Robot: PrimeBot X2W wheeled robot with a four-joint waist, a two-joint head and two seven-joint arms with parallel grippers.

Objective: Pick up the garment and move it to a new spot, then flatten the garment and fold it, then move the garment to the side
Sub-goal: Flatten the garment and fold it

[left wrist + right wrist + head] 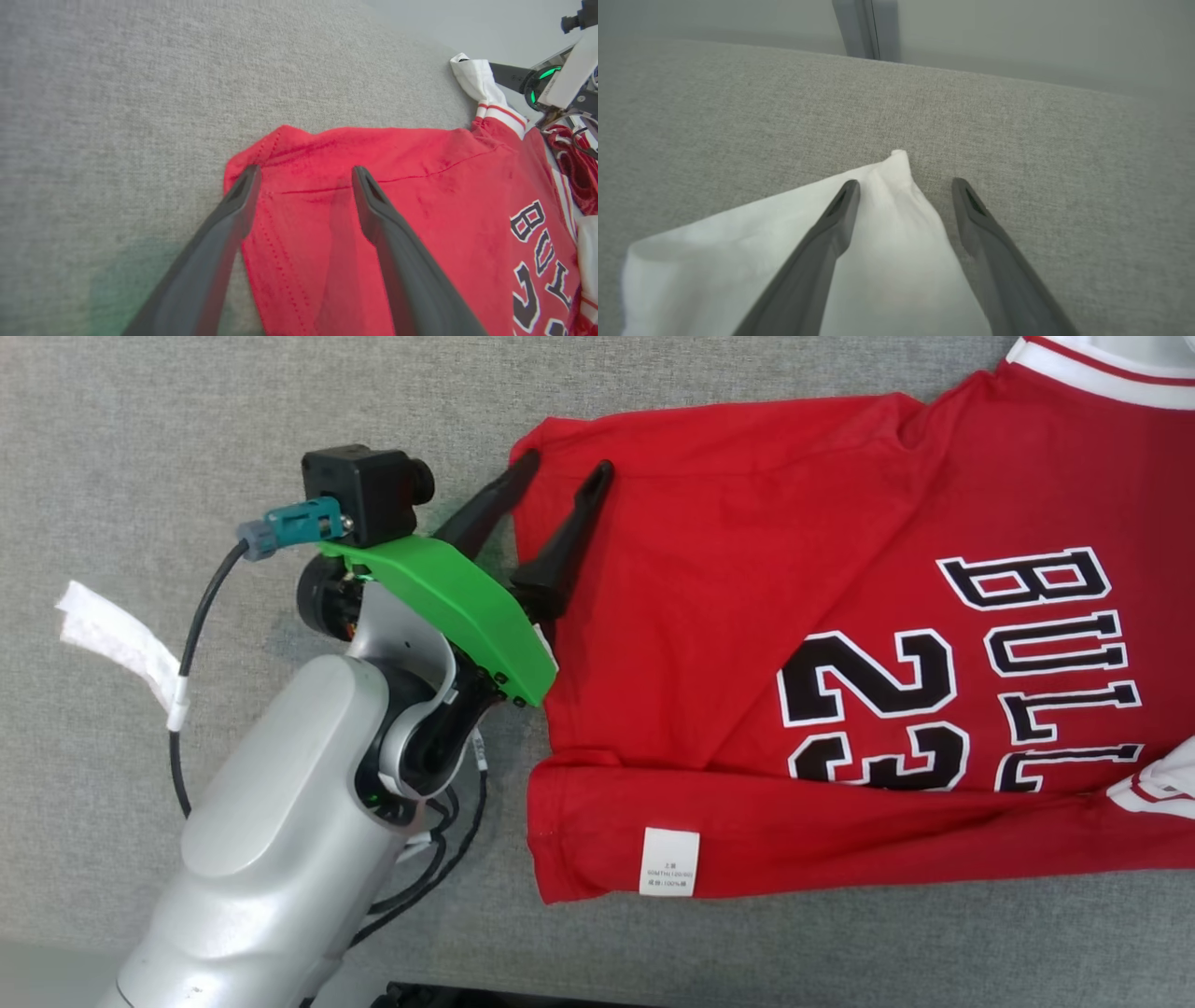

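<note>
Where left pincer [567,464] gapes, garment [747,569] corner between

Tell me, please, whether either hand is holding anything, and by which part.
Nothing is held. The left hand is open, its fingers astride a corner of the red jersey; the right hand is open over the white sleeve.

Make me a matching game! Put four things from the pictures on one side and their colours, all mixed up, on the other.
Things:
1. jersey
2. cover on the robot's wrist
3. label on the jersey's hem
4. camera box

Colours:
a. black
b. white
c. red
d. green

Pairs: 1-c, 2-d, 3-b, 4-a
</note>
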